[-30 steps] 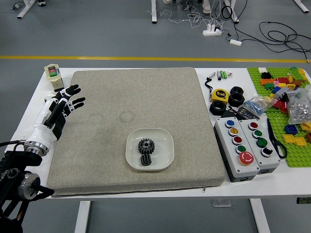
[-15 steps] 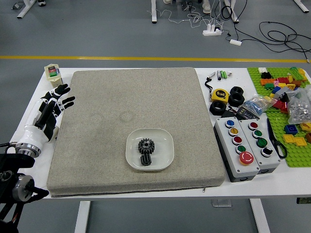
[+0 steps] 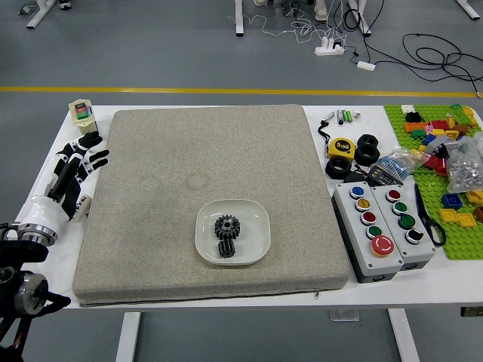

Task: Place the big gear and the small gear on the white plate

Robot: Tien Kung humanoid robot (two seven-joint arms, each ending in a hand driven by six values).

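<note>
Mat (image 3: 151,181): grey, lying on your table (image 3: 445,290)
Plate (image 3: 261,247): white, on the mat's near half, holding both gears for you
Big gear (image 3: 226,225): in the plate, unmoved
Small gear (image 3: 226,248): also in it, on the near side of the big one; you can't tell if they touch
Left hand (image 3: 80,161): has drawn further left, away from the plate, fingers loosely spread, gripping nothing, so your placing looks finished
Bag (image 3: 467,164): clear, on your right, with small pieces you can't make out

A lab or workshop, with button boxes (image 3: 373,234) and cables (image 3: 445,64).
</note>
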